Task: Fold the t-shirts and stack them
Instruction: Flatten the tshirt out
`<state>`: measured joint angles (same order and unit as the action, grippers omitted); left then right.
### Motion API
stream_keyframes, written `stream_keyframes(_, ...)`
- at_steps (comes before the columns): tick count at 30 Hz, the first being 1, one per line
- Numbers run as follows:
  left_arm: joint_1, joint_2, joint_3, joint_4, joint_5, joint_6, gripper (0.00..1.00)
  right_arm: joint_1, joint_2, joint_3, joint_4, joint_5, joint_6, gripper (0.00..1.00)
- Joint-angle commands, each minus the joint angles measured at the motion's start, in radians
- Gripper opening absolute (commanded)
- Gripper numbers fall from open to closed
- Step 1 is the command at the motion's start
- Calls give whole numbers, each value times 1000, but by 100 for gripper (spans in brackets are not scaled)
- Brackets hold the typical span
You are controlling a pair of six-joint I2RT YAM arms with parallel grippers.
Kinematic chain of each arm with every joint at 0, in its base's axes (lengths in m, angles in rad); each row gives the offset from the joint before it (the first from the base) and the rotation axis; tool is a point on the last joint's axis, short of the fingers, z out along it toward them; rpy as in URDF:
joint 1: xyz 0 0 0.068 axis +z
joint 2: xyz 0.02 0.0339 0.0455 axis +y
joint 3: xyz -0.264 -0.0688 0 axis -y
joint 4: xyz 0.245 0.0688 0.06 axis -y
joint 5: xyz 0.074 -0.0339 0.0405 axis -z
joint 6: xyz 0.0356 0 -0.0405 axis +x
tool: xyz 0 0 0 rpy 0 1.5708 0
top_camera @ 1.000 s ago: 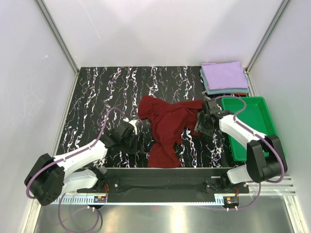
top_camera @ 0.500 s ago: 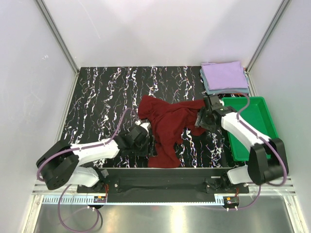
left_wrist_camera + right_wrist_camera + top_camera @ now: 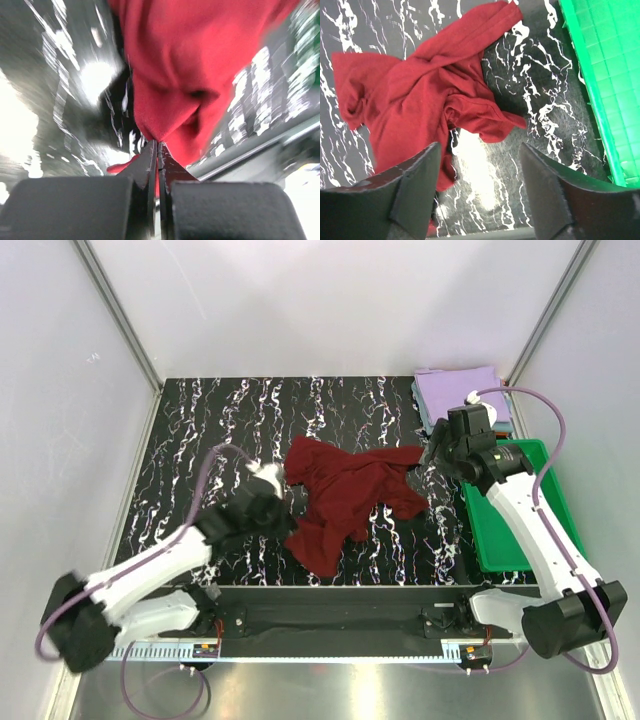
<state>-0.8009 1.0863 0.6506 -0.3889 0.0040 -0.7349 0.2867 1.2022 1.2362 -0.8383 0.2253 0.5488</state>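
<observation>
1. Pinching crumpled maroon tee [image 3: 345, 495] at its near-left edge with left jaws.
2. Holding right jaws spread, empty, over its right end.
3. Lying twisted, bunched, mid-bench [image 3: 200, 430].

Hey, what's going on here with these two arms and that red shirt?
The left gripper has its fingers pinched shut on an edge of the maroon t-shirt, which lies crumpled on the table, not yet folded. The right gripper hangs open near the shirt's right end, holding nothing. A folded lavender t-shirt sits at the far right corner, behind the green tray.
</observation>
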Motion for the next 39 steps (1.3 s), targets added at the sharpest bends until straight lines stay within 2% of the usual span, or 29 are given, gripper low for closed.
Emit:
stream_keyframes(1, 112, -143, 87, -119, -35, 64, 0, -3, 0, 10, -9, -39, -58, 70)
stream_keyframes(4, 202, -177, 129, -197, -50, 115, 0, -3, 36, -36, 47, -142, -87, 67)
stream_keyframes(9, 360, -181, 129, -219, -3, 170, 0, -3, 138, -150, 140, -286, -67, 63)
stream_keyframes(14, 524, -177, 126, -217, 85, 196, 0, -3, 230, -228, 246, -308, -47, 63)
stream_keyframes(17, 587, -174, 129, -208, 109, 207, 0, -1, 289, -239, 272, -270, -55, 66)
stream_keyframes(21, 620, -157, 142, -208, 106, 219, 0, -3, 356, -241, 288, -242, -84, 68)
stream_keyframes(26, 643, -137, 133, -191, 100, 226, 0, -3, 356, -232, 272, -196, -79, 68)
stream_keyframes(32, 652, -115, 139, -166, 109, 215, 0, -3, 307, -179, 165, -176, 58, 65)
stream_keyframes(35, 652, -120, 136, -157, 129, 204, 0, -4, 225, -188, 124, -146, 204, 66)
stream_keyframes(36, 652, -121, 135, -156, 136, 204, 0, -3, 189, -191, 107, -139, 320, 66)
stream_keyframes(39, 652, -146, 107, -127, 185, 204, 0, -3, 172, -185, 35, -130, 504, 67)
